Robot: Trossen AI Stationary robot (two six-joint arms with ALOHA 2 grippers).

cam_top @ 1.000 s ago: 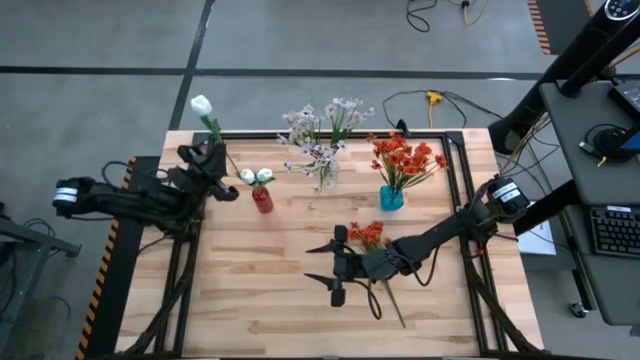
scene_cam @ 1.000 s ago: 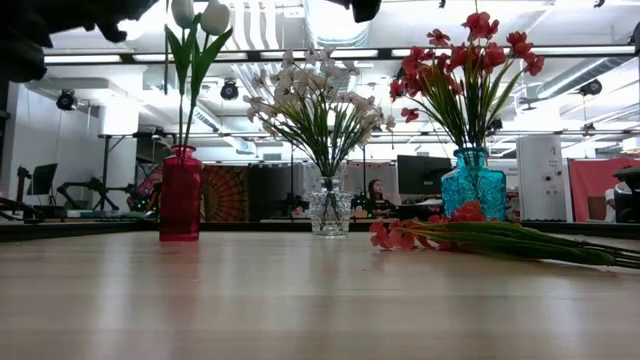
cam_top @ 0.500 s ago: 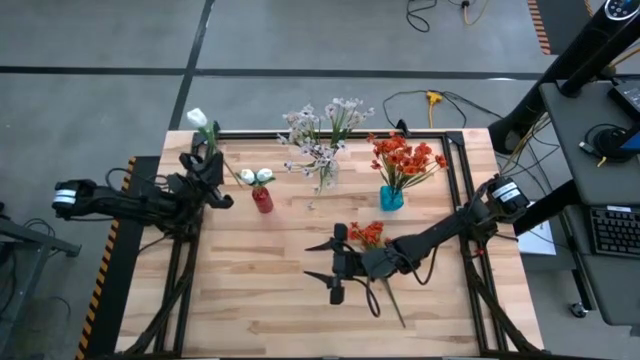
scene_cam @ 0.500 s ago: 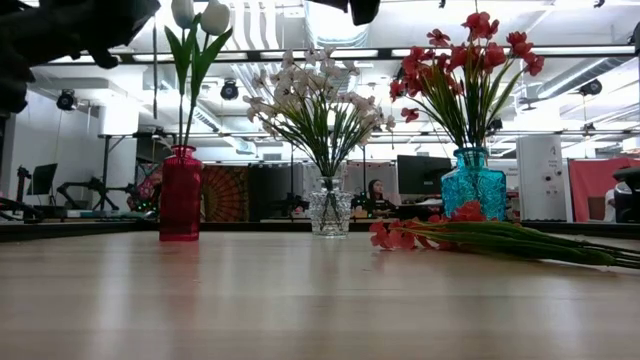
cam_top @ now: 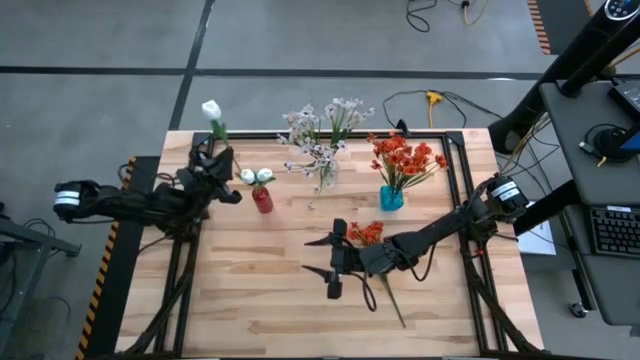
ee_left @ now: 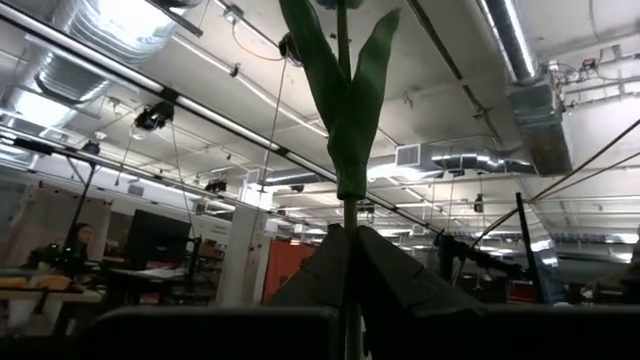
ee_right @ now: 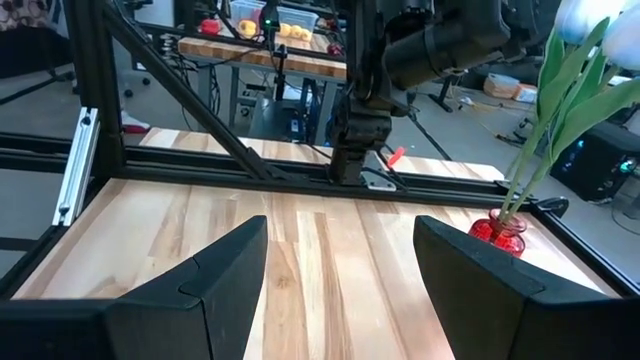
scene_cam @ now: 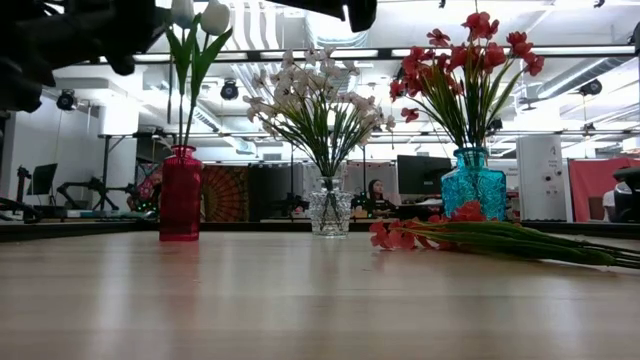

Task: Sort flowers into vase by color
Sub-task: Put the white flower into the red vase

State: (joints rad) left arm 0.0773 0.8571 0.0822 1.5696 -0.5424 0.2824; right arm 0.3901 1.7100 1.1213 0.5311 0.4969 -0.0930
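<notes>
My left gripper (cam_top: 214,158) is at the far left of the table, shut on a white tulip whose bud (cam_top: 211,109) stands above it; its green leaves (ee_left: 345,100) fill the left wrist view. A red vase (cam_top: 262,199) beside it holds two white buds. The clear vase (cam_top: 326,172) holds pale pink-white sprays, and the blue vase (cam_top: 391,198) holds orange-red blooms. One orange-red flower (cam_top: 368,233) lies flat on the table. My right gripper (cam_top: 318,257) hovers open just left of that bloom, with nothing between its fingers. My left gripper pinches the tulip's thin green stalk (ee_left: 349,215) between its two fingers, just below the leaves. The fingers slant upward. The flower is lifted clear of the table and stands roughly upright, bud on top.
The three vases stand in a row across the table's far half (scene_cam: 180,195) (scene_cam: 330,205) (scene_cam: 470,180). The lying flower's stalk (cam_top: 392,305) runs toward the near right. Black frame rails (cam_top: 160,260) border the table's left and right sides.
My left gripper has carried the white tulip a little toward the red vase and slightly downward, staying shut. The bud drifted a little to the left and then swung back to the right.
</notes>
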